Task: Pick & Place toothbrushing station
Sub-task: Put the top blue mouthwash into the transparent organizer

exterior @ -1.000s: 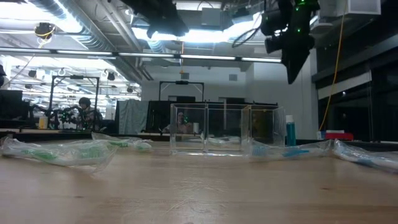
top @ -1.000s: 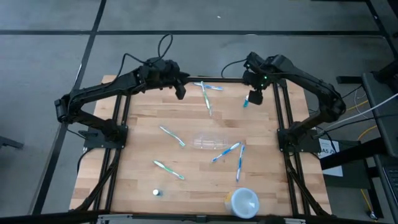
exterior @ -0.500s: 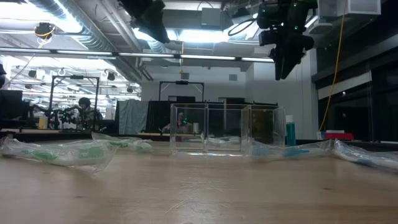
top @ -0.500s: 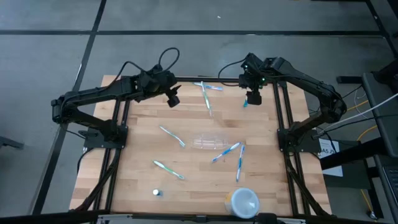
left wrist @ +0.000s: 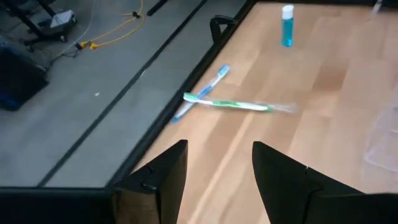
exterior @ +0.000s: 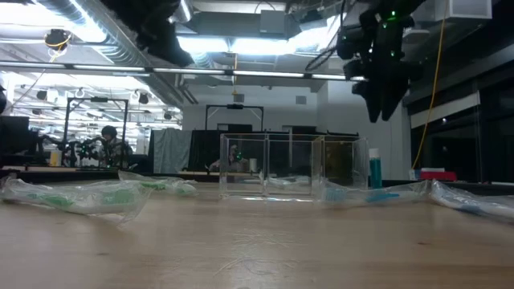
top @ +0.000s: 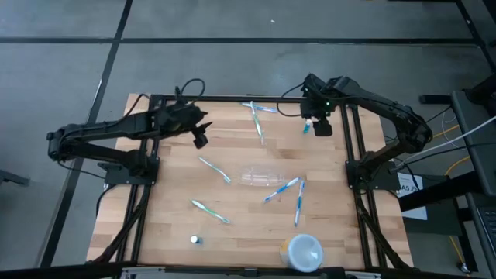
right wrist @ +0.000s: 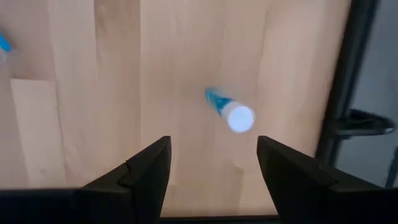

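Observation:
The clear toothbrushing station (top: 262,180) stands on the wood near the table's middle, faint in the high view. In the low view (exterior: 293,167) it shows as a see-through box with compartments. Its edge shows in the left wrist view (left wrist: 382,134). My left gripper (top: 200,140) is open and empty above the far left of the table, well left of the station. My right gripper (top: 322,129) is open and empty above the far right. It points down, just beside an upright blue tube with a white cap (right wrist: 234,114).
Several wrapped toothbrushes lie around the station, two crossed at the far edge (top: 256,116) and two just right of the station (top: 291,190). The blue tube (top: 307,126) stands at the far right. A round white cup (top: 304,252) and a small cap (top: 196,240) sit near the front edge.
My left gripper has drawn back from the far edge toward the table's left and near edges, staying open and empty. My right gripper has shifted slightly beside the blue tube. Nothing on the table has moved.

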